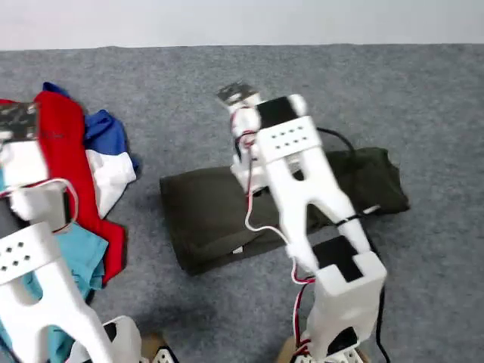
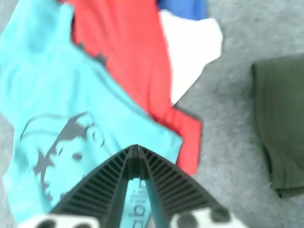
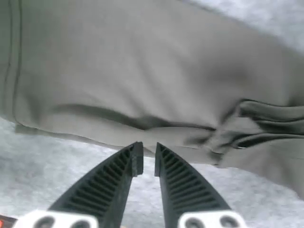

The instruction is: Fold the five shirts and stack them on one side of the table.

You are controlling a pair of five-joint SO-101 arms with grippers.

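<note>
A dark olive shirt (image 1: 204, 212) lies partly folded in the middle of the grey table. My right gripper (image 3: 146, 149) hangs just above its near edge (image 3: 142, 71), open by a narrow gap with nothing between the fingers. At the left lies a loose pile: a cyan printed shirt over a red shirt, with a blue shirt (image 1: 106, 128) and a white shirt (image 1: 113, 174) beside them. My left gripper (image 2: 136, 149) is shut and empty, hovering over the cyan shirt (image 2: 57, 109) near the red shirt's (image 2: 128, 57) edge.
Bare grey table surface (image 1: 393, 91) stretches along the far side and to the right of the olive shirt. A strip of bare table (image 2: 223, 123) separates the pile from the olive shirt (image 2: 282, 123). Both arm bases stand at the near edge.
</note>
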